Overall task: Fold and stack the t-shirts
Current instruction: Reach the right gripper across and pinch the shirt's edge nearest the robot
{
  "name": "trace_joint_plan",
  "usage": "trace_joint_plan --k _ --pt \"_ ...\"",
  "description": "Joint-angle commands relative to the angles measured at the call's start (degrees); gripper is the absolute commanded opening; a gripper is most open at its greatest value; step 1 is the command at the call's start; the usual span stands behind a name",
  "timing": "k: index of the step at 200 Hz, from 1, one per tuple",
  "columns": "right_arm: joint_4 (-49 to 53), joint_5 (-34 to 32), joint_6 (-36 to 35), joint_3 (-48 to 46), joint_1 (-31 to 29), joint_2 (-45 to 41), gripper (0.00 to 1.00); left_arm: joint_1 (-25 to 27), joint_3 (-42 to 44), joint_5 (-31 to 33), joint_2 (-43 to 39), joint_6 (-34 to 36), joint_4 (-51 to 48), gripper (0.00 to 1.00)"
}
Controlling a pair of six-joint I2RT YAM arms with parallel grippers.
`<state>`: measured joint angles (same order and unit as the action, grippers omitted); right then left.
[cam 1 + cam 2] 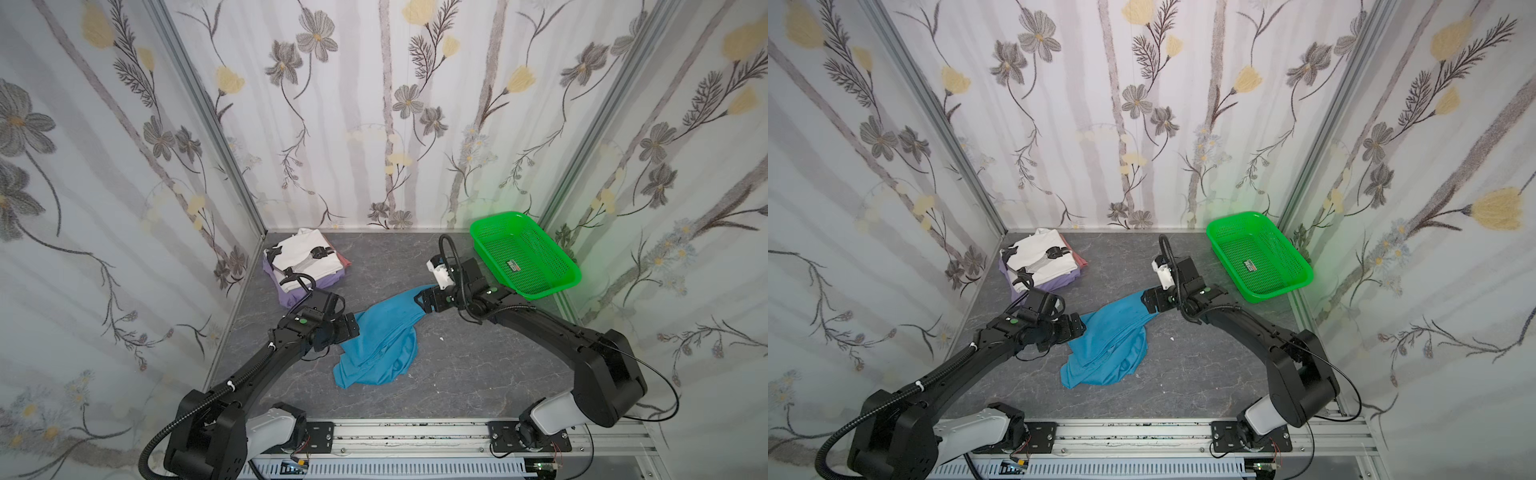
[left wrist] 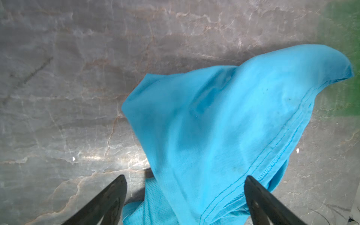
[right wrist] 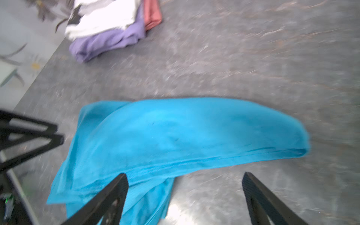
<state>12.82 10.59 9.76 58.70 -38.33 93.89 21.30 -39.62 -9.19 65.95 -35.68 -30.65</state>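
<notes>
Gaping left claw (image 2: 185,176) and right claw (image 3: 185,174) at blue t-shirt (image 1: 382,336); label (image 1: 513,266) in green basket (image 1: 494,219).

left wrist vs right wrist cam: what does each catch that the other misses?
Left wrist only: a close look at the stitched hem of the blue t-shirt, which lies between the fingers of the open left gripper. A green blur at the frame edge is probably the basket.

Right wrist only: the folded stack, with the white shirt on the lavender shirt and the pinkish-red shirt peeking out beside them. The open right gripper also shows here.

Both: the blue t-shirt crumpled on the grey tabletop.
</notes>
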Motion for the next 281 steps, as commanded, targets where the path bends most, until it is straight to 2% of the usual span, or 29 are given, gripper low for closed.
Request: trace_joint_plan --k 1,22,40,61,81,106,132,164,177,194,213,260,281 --pt "-5.0 -2.1 -2.0 -1.6 -11.2 -0.8 0.88 -0.8 2.3 3.5 -3.1 -5.0 -1.4 0.99" --pt "-6.8 -7.4 0.6 -0.3 -21.9 2.7 0.82 -5.1 2.2 6.7 -5.1 -7.4 -4.5 1.0" --pt "-6.9 -10.9 2.3 4.0 -28.0 7.0 0.75 -10.0 2.1 7.0 -7.1 -8.0 -5.5 1.0" --pt "-1.7 -13.1 1.8 13.2 -32.6 14.7 0.7 -15.4 1.5 6.2 -9.3 -7.1 -6.0 1.0" --pt "3.7 -14.1 1.2 20.8 -34.4 21.6 0.63 -16.2 -1.3 8.6 -9.5 -4.7 -8.0 1.0" --pt "7.6 -16.6 1.8 25.1 -35.3 26.3 0.54 -16.2 -2.5 9.4 -10.3 -3.6 -9.1 1.0" --pt "9.1 -21.0 4.3 24.9 -35.2 28.1 0.49 -16.2 -2.3 10.8 -11.2 -3.4 -9.6 1.0" --pt "9.6 -20.9 6.1 24.9 -35.1 30.9 0.46 -16.2 -1.7 11.5 -11.5 -3.5 -9.1 1.0" --pt "9.7 -20.7 6.7 25.1 -35.2 32.0 0.37 -16.2 -1.8 11.3 -11.2 -3.5 -8.9 1.0" --pt "9.6 -21.3 7.5 24.8 -35.1 32.0 0.17 -16.2 -2.0 11.1 -11.2 -3.3 -8.7 1.0" --pt "9.6 -23.1 8.0 24.1 -35.2 29.3 0.0 -16.2 -2.4 10.8 -10.8 -3.1 -8.5 1.0" --pt "12.8 -27.0 7.3 23.2 -34.2 18.1 0.0 -16.3 -4.5 7.9 -8.5 -1.5 -6.7 1.0" --pt "15.8 -29.6 7.4 23.1 -32.3 13.0 0.0 -16.2 -4.9 3.4 -7.6 -0.8 -4.1 1.0"
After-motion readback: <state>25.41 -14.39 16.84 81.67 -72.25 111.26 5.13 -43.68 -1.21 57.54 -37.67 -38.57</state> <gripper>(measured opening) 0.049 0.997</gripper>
